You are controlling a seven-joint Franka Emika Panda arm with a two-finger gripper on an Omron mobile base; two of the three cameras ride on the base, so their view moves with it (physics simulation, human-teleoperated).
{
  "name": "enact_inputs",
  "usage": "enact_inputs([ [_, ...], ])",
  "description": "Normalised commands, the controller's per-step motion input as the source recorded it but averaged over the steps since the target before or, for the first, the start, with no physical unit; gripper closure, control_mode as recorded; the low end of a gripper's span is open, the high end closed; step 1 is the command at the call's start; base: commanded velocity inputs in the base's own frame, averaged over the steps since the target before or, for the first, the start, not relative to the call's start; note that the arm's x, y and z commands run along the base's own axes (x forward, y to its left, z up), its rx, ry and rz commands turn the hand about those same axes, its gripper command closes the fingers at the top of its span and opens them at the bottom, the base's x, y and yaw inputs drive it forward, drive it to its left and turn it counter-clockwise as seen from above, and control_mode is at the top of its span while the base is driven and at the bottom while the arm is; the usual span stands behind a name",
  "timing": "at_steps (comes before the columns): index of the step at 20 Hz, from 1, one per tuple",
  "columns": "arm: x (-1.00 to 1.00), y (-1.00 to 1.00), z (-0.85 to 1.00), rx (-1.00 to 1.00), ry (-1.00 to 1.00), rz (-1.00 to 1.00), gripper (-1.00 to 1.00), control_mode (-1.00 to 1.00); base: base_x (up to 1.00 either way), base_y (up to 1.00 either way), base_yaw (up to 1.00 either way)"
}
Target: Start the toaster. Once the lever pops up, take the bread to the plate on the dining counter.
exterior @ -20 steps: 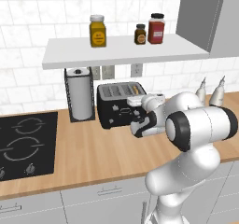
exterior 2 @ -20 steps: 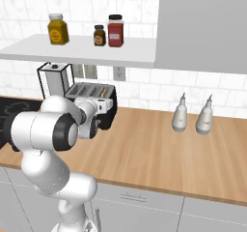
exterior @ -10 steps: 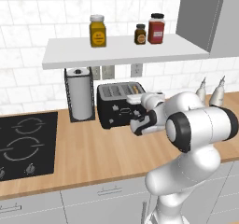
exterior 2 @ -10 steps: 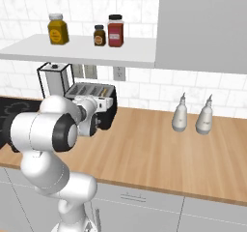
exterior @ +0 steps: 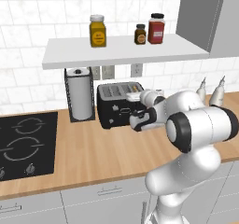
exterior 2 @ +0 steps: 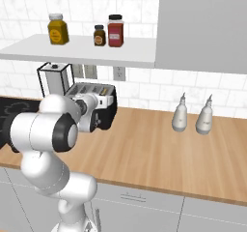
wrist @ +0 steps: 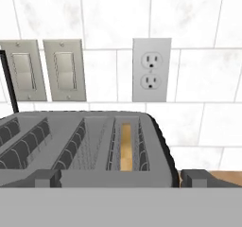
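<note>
No writing can be read on anything. The toaster (exterior: 119, 104) stands on the wood worktop (exterior: 93, 153) against the tiled wall, beside one paper-towel holder (exterior: 79, 94), with the bread (wrist: 126, 147) sunk in its rightmost slot. The gripper (wrist: 120, 178) hovers at the toaster's front, fingers spread wide, holding nothing. Three jars (exterior: 140, 32) sit on the shelf (exterior: 121, 50); two bottles (exterior 2: 193, 116) stand to the right.

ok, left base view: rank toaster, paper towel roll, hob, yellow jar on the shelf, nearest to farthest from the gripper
1. toaster, right at the gripper, which sits at its front right corner.
2. paper towel roll, just left of the toaster.
3. yellow jar, up on the shelf, and hob, far left on the counter: too close to call.
</note>
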Motion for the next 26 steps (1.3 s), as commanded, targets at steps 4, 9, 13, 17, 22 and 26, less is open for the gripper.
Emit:
enact_inputs([
  [4,0.12,-0.01,0.00,0.00,0.00,0.00,-1.00,-1.00,0.00,0.00,0.00],
  [9,0.08,-0.05,0.00,0.00,0.00,0.00,-1.00,-1.00,0.00,0.00,0.00],
  [13,0.03,-0.09,0.00,0.00,0.00,0.00,-1.00,-1.00,0.00,0.00,0.00],
  [17,0.05,-0.07,-0.01,0.00,0.00,0.00,-1.00,-1.00,0.00,0.00,0.00],
  [22,0.13,-0.01,-0.08,0.00,0.00,0.00,-1.00,-1.00,0.00,0.00,0.00],
  [26,0.08,0.00,-0.19,0.00,0.00,0.00,-1.00,-1.00,0.00,0.00,0.00],
])
